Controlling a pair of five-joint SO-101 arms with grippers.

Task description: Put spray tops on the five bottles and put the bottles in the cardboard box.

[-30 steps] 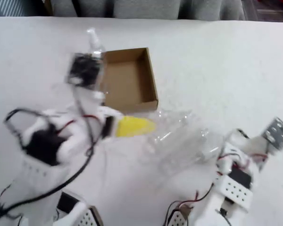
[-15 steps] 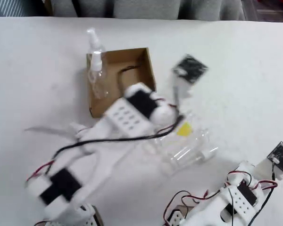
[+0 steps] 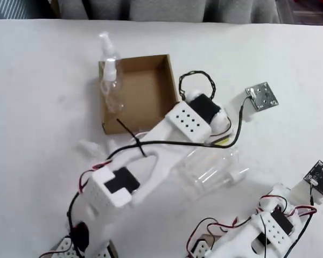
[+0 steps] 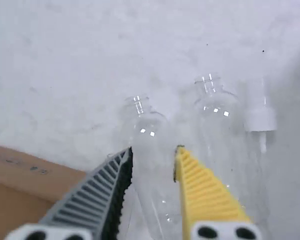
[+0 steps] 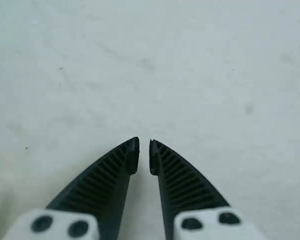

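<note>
Clear plastic bottle (image 4: 146,125) lies under the left gripper's (image 4: 152,156) gap (jaws moderately apart), neck pointing away.

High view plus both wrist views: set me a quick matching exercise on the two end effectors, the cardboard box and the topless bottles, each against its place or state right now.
Things:
1. left end effector
2. right end effector
3. cardboard box
4. topless bottles

Places or states:
A. lying on the table, clear, necks bare
B. over a bare patch of table
C. open, straddling one of the bottles
D. brown, open-topped

Pairs: 1-C; 2-B; 3-D; 4-A.
</note>
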